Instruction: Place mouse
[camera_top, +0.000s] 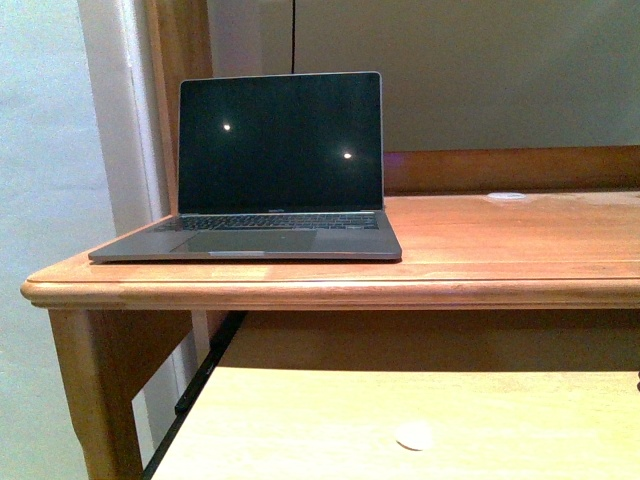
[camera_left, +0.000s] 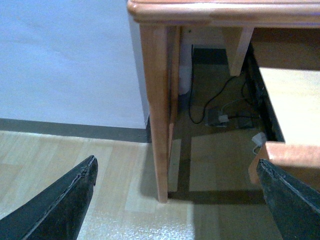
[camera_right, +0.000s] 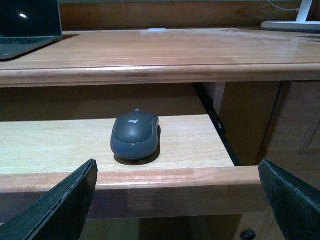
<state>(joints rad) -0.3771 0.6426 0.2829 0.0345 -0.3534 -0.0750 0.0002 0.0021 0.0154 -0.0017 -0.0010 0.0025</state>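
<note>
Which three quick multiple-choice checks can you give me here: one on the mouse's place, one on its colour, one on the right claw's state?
1. Where does the mouse lie? A) on the pull-out shelf under the desk top; B) up on the desk top; C) on the floor.
2. What colour is the mouse? A) white; B) dark grey; C) red.
3. How is the right claw? A) shut on the mouse; B) shut and empty; C) open, holding nothing.
Answers: 1 A, the right wrist view shows it on the pale shelf below the desk edge. 2 B, its domed shell is dark grey. 3 C, its fingertips stand wide apart, short of the mouse.
</note>
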